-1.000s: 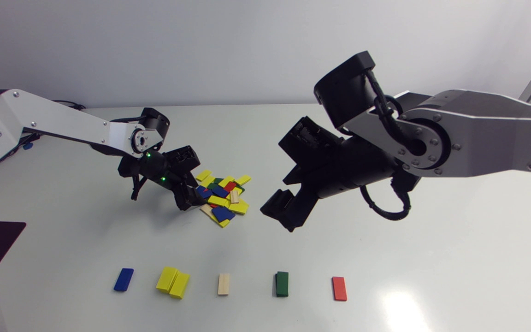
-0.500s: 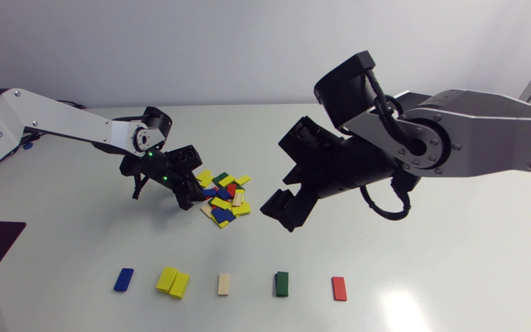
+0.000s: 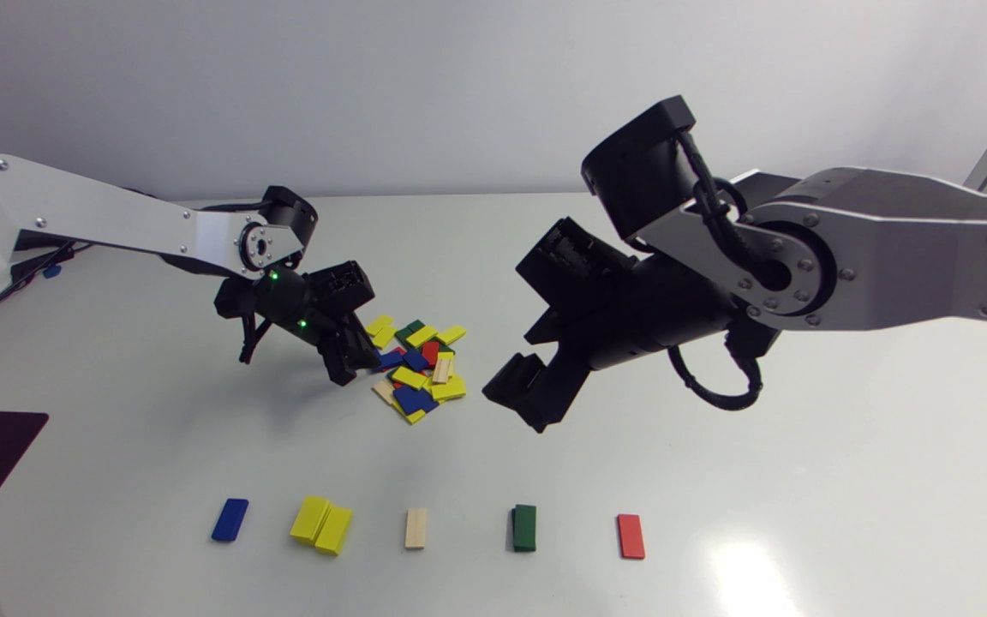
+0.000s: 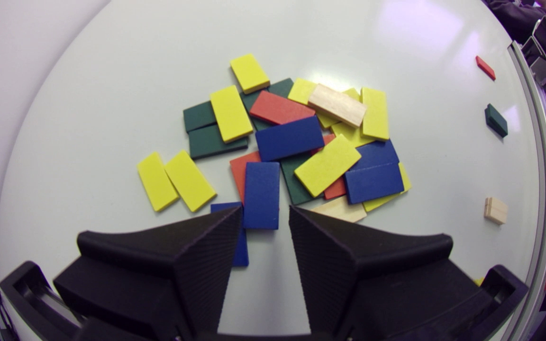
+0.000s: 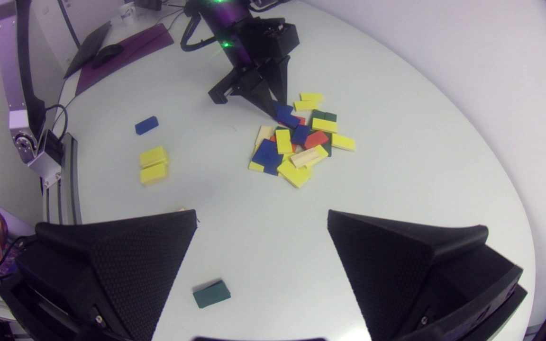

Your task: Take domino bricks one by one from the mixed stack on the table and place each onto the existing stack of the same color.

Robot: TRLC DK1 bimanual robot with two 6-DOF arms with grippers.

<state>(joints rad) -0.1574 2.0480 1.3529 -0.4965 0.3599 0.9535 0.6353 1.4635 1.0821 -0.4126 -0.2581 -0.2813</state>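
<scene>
The left end effector, released, straddles the near end of a flat blue domino brick at the closest edge of the mixed multicoloured brick pile on the white bench. The right end effector hangs released, with a dark green brick beneath it.

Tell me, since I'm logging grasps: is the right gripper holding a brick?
No, the right gripper is wide open, with nothing held between its fingers.

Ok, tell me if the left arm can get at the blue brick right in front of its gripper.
Probably yes. The left gripper is open, with the near end of the blue brick between its fingers. The brick lies on top at the edge of the pile, with nothing covering it.
</scene>
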